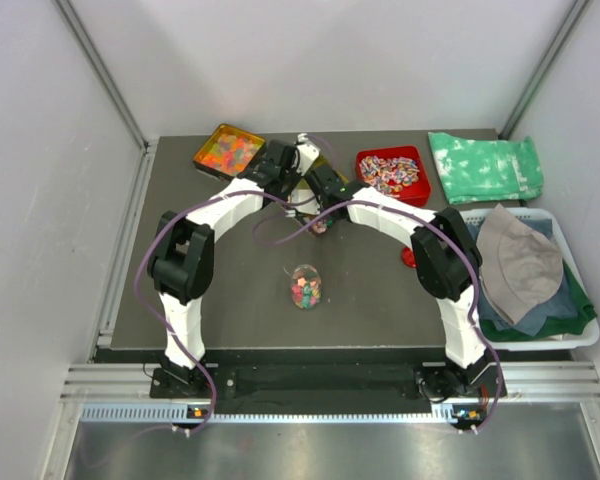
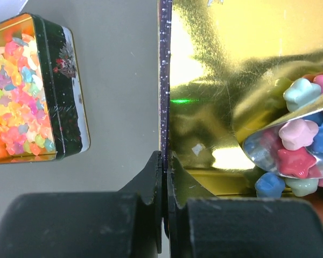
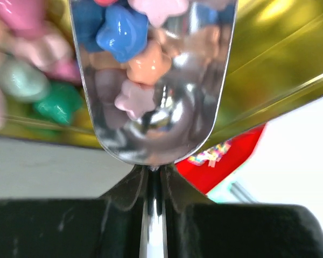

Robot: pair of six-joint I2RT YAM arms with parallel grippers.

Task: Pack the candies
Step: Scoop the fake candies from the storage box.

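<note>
My left gripper (image 2: 164, 156) is shut on the thin dark wall of a gold-lined tin (image 2: 204, 75). Small pastel candies (image 2: 270, 185) in pink, blue and green lie in the tin's right part. My right gripper (image 3: 155, 169) is shut on the handle of a shiny metal scoop (image 3: 167, 123). The scoop's bowl reaches into the tin and carries several candies (image 3: 118, 32). From the left wrist, the scoop (image 2: 264, 148) shows at the right, loaded with candies. A clear jar (image 1: 305, 287) partly filled with candies stands mid-table, near the arms.
A dark tin of bright gummy sweets (image 1: 228, 150) sits back left. A red tray of striped sweets (image 1: 392, 172) sits back right, a green cloth (image 1: 485, 165) beyond it. A white basket (image 1: 580, 335) with a hat fills the right side. A small red object (image 1: 408, 258) lies near the right arm.
</note>
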